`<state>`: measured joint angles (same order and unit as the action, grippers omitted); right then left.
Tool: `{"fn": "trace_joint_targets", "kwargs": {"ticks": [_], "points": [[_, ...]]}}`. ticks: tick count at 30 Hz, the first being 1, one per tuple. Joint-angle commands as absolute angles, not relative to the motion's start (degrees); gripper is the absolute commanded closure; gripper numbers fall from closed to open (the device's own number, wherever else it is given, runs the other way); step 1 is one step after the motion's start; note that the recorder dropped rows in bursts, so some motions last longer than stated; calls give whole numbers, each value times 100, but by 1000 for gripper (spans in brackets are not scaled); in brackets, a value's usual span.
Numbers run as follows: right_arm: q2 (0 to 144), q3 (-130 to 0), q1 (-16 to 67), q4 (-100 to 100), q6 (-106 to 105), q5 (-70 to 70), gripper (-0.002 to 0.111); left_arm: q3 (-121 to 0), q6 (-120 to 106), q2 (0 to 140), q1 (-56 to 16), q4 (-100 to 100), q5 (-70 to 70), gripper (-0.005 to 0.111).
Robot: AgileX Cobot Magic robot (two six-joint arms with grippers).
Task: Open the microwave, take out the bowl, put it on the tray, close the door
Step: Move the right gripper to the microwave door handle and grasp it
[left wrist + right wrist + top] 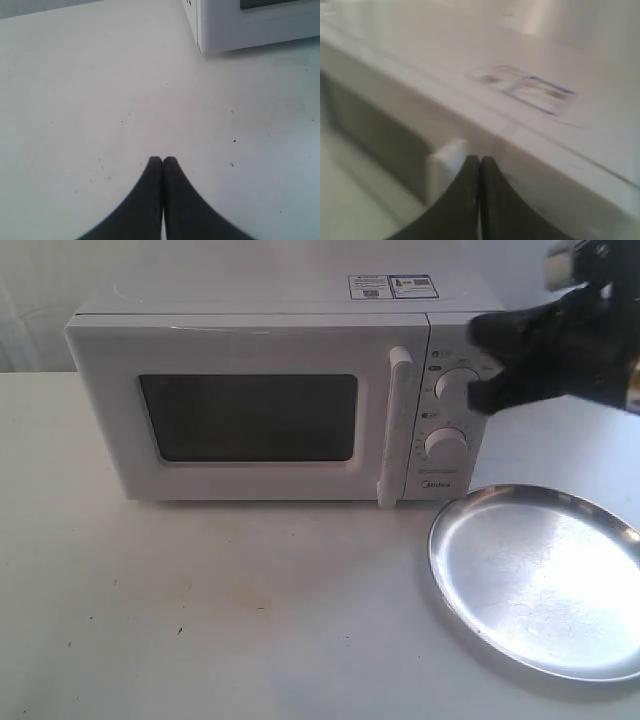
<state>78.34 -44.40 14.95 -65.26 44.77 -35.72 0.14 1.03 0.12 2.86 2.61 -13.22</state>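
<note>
The white microwave point(250, 400) stands at the back of the table with its door point(250, 465) closed, and the dark window shows nothing inside. The bowl is hidden. The silver tray point(540, 580) lies empty at the front right. My right gripper point(482, 365) hovers shut in front of the upper dial point(452, 387), just right of the vertical bar handle point(395, 425). In the right wrist view the gripper point(480, 159) sits shut beside the handle's top end point(445, 160), holding nothing. My left gripper point(162, 160) is shut and empty over bare table, near the microwave's corner point(235, 25).
A lower dial point(445, 445) sits under the upper one. Stickers point(390, 285) lie on the microwave's top. The white table point(200, 610) stretches in front of the microwave. The tray's rim runs past the right edge of the exterior view.
</note>
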Motion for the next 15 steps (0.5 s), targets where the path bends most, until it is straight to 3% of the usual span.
{"fn": "trace_joint_targets", "kwargs": {"ticks": [1, 15], "points": [[8555, -4594, 1477, -8655, 4507, -6860, 108, 0, 123, 0, 262, 220, -1329, 107], [9377, -4652, 545, -9487, 5508, -6109, 108, 0, 123, 0, 262, 220, -1329, 107]]}}
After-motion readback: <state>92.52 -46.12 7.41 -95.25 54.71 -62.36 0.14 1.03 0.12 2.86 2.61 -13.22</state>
